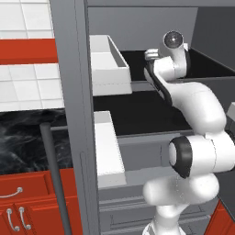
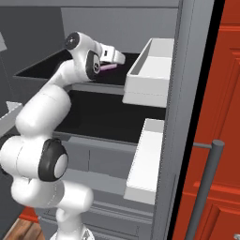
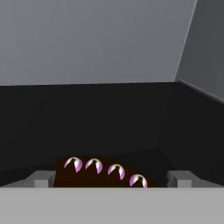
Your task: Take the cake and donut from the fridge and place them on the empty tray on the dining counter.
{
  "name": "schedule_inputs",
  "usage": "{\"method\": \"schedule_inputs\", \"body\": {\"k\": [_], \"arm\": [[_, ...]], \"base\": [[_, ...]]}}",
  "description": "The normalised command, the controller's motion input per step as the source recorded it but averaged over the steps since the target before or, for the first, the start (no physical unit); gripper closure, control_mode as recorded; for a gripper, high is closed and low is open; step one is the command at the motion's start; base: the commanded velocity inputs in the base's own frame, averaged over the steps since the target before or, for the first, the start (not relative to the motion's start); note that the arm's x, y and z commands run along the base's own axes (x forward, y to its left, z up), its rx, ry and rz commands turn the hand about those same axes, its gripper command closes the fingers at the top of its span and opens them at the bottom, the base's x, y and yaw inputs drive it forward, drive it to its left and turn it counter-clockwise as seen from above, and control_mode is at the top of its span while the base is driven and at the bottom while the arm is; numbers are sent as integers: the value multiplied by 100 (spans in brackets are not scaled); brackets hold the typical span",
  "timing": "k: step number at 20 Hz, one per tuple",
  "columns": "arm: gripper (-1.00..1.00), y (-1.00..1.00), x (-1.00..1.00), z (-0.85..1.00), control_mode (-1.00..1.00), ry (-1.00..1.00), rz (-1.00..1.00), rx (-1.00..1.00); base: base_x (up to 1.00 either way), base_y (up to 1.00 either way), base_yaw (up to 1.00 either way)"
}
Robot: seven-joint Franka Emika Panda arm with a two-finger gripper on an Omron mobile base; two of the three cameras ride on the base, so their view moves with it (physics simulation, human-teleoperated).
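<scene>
Rendered home kitchen, seen from in front of an open fridge.
Grey fridge (image 1: 69, 92) stands open: black shelves (image 1: 137, 108), white door bins (image 1: 108, 59), long bar handle (image 2: 204, 187), drawers low down. Beside it white wall tiles (image 1: 23, 87), a red cabinet (image 1: 32, 202) with silver curved pulls, black marbled worktop (image 1: 23, 142) above the drawers. Red panelling (image 2: 225, 117) on the other side. Dark cake with white-pink icing dollops (image 3: 103, 173) on the upper shelf.

I see no text, label, brand, no. or sign I can read: nothing on the fridge (image 1: 69, 92), its door bins (image 2: 150, 75), or the red cabinets (image 1: 27, 197).
</scene>
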Motion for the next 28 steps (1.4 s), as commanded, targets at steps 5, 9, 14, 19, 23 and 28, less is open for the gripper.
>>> {"method": "schedule_inputs", "body": {"k": [5, 9, 14, 19, 23, 28], "arm": [[100, 0, -99, 76, -100, -3, 0, 0], [100, 1, -100, 100, -100, -5, 0, -2], [100, 26, -100, 24, -100, 0, 5, -4], [100, 39, -100, -43, -100, 1, 18, 0], [100, 2, -100, -53, -100, 0, 21, 0], [100, 1, -100, -32, -100, 1, 21, 0]], "base": [[0, 0, 0], [0, 0, 0], [0, 0, 0], [0, 0, 0], [0, 0, 0], [0, 0, 0]]}}
